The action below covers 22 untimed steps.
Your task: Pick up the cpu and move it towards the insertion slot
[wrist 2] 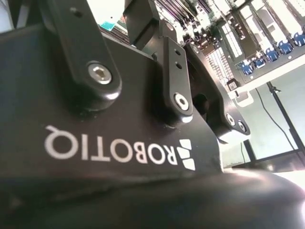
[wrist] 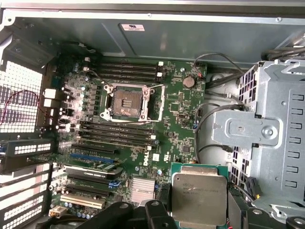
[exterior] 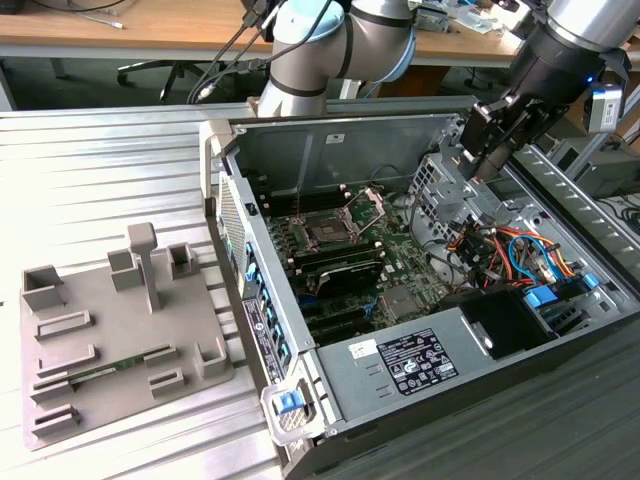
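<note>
- Above the open computer case (exterior: pixel 330 380), toward the exterior view's right, we are seeing the claw (exterior: pixel 487 160) hanging over the metal drive cage (wrist: pixel 264 129); it is sitting well apart from the insertion slot (exterior: pixel 330 232).
- Close under the first wrist view's camera, the cpu (wrist: pixel 199 198) is showing its pale silvery top; it is sitting level, with the claw's dark fingers (wrist: pixel 157 214) just beside it; we are judging that the claw is grasping the cpu, though the contact itself is hidden from us.
- On the green motherboard (wrist: pixel 176 114), the insertion slot (wrist: pixel 127 101) is lying open, its hinged retention bracket (exterior: pixel 372 203) standing raised; nothing is resting in the dark square.
- We are judging the pickup as done and the carry toward the slot as the step in hand; the cpu is still well short of it.
- Closing that gap is calling for a level travel across the board, clear of the raised bracket and the loose cables (exterior: pixel 500 245).
</note>
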Motion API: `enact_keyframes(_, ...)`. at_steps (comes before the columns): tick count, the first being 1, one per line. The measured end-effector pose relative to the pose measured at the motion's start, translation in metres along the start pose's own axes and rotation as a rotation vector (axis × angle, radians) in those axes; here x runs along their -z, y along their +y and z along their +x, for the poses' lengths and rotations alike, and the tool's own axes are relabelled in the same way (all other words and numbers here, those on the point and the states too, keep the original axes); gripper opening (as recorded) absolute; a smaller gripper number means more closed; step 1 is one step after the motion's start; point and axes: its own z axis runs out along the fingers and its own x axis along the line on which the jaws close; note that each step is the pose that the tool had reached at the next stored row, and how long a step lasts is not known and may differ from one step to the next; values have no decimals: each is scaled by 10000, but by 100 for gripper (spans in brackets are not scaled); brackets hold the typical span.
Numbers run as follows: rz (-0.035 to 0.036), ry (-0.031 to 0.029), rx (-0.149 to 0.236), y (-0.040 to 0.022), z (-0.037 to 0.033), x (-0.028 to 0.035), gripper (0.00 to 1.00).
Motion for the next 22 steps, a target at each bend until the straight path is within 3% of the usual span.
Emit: enact_keyframes(22,0,0,0,12,108,0,55)
